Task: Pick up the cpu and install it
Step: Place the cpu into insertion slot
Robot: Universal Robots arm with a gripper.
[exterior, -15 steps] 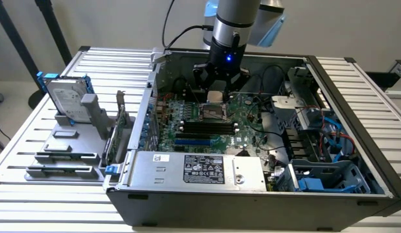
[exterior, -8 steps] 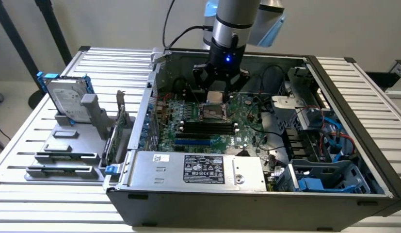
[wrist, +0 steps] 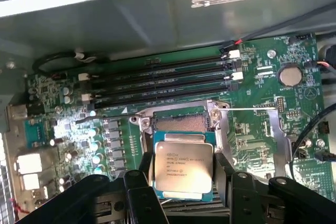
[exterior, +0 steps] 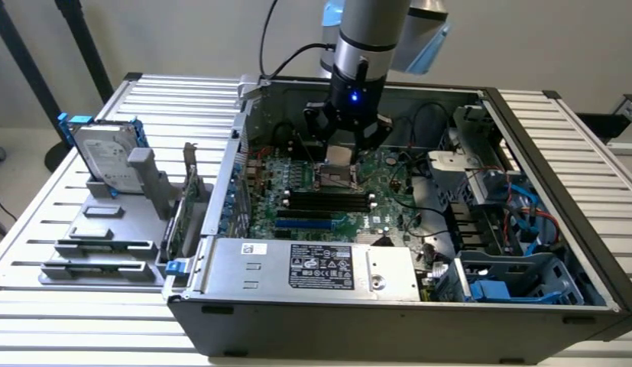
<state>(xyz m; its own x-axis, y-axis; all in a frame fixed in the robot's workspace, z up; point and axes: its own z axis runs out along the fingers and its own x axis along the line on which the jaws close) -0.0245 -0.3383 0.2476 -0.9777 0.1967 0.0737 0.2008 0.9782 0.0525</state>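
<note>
One arm, entered from the upper middle of the exterior view, reaching down into an open computer case.

Item 1: tool, set wide, clamped on the cpu; black fingers press two opposite edges of the chip, silvery top with printed text facing the wrist camera.

Item 2: socket, square, metal-framed, directly past the cpu's far edge in the wrist view; whether the chip touches it cannot be told. Thin metal lever lies just beside the frame.

Item 3: motherboard, green, on the case floor. Four long black memory slots run just beyond the socket; round coin battery sits well apart from it.

Item 4: power supply, grey box with a label, lower centre of the exterior view, near the slots.

Item 5: blue cables, bundled at the exterior view's right inside the case, clear of the tool.

Item 6: hard drive with blue brackets, upright in a grey rack at the exterior view's left, outside the case.

Item 7: worktop, slatted metal, carrying case and rack.
</note>
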